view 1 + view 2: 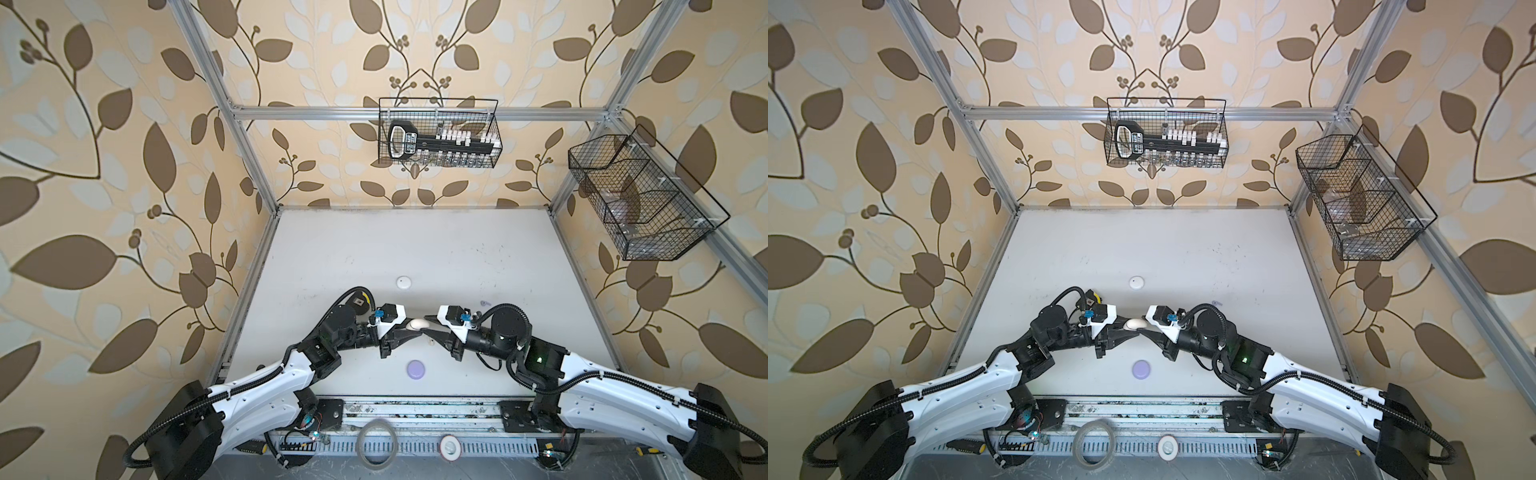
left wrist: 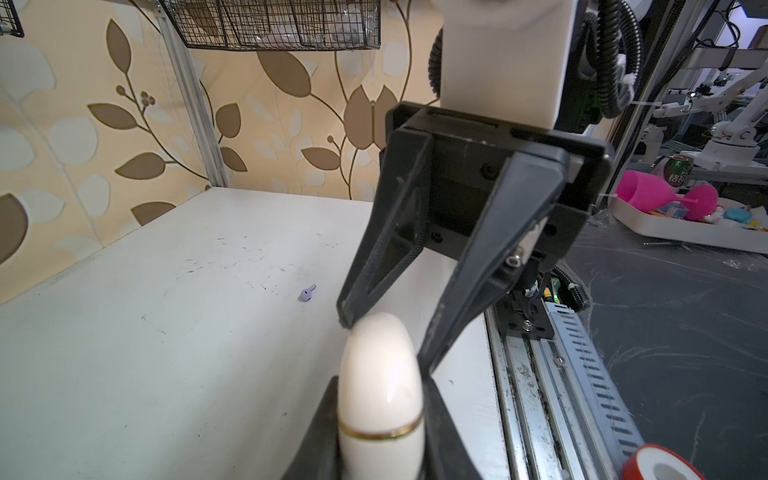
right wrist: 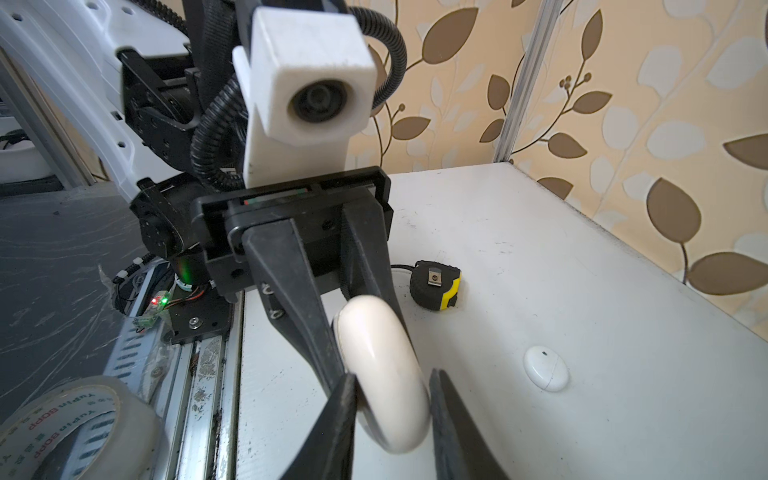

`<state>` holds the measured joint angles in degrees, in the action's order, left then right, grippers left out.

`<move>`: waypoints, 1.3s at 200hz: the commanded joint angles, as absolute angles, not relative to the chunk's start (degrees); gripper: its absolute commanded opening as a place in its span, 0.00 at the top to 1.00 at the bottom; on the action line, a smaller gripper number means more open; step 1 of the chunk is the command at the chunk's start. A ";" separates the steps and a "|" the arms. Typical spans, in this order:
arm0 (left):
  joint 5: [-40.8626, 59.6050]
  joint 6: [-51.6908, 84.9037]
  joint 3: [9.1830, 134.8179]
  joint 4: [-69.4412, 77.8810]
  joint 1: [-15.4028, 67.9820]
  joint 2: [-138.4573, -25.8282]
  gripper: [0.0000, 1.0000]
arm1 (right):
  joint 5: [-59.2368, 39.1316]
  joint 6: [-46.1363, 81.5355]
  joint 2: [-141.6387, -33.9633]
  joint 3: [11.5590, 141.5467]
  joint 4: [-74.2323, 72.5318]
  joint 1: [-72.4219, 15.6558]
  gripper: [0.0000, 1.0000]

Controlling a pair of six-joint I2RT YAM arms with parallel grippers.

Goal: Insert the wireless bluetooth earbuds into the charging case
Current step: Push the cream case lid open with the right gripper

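Note:
A cream charging case (image 1: 417, 323) (image 1: 1134, 323) with a gold band hangs closed above the middle of the table, between both grippers. My left gripper (image 1: 409, 331) (image 2: 380, 388) is shut on one end of this case (image 2: 380, 374). From the opposite side my right gripper (image 1: 428, 327) (image 3: 390, 374) has its two fingers around the case's (image 3: 382, 374) other end. One lavender earbud (image 2: 307, 293) (image 1: 483, 303) (image 1: 1214, 303) lies loose on the table behind the right arm. The inside of the case is hidden.
A white closed case (image 1: 403, 283) (image 3: 545, 368) lies farther back, a lavender closed case (image 1: 416, 369) (image 1: 1140, 369) near the front edge. A black-and-yellow tape measure (image 3: 435, 284) sits behind the left arm. Wire baskets (image 1: 438, 133) (image 1: 640, 199) hang on the frame. A tape roll (image 3: 62, 428) lies off the front rail.

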<state>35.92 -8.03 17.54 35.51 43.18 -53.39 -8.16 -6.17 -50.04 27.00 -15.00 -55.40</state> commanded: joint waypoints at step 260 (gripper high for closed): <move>36.26 -0.02 14.20 53.66 42.19 -58.24 1.00 | -7.04 20.09 -45.67 27.15 -16.75 -34.42 0.54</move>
